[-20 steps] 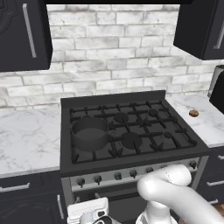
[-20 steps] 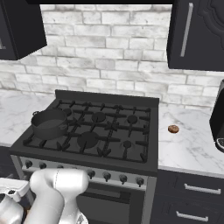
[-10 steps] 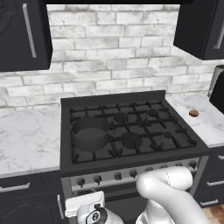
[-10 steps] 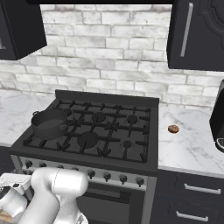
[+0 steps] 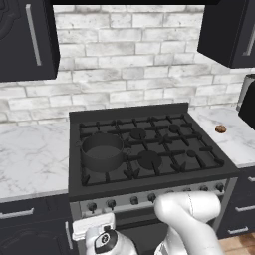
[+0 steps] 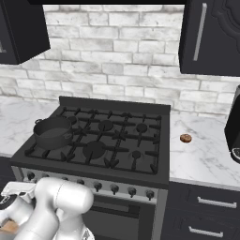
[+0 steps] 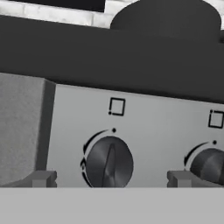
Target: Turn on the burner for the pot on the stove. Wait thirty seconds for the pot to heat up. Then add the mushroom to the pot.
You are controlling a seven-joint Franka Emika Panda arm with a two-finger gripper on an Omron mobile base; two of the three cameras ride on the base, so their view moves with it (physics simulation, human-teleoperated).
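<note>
You're on step one: your gripper [image 7: 109, 178] sits wide open just short of the leftmost knob [image 7: 108, 162]. Move forward onto it next, then close and twist. The pot [image 5: 102, 152] waits front-left on the stove [image 5: 149, 182]; the mushroom [image 5: 220, 129] is on the right counter [image 5: 236, 142].

Second round dark knob [image 7: 210, 165] on the silvery front strip is cut by the hand view's right edge. Tiny brown rounded mushroom [image 5: 220, 129] on the right counter: too small for detail. Black appliance [image 6: 233, 129] at the counter's right edge is cropped.
</note>
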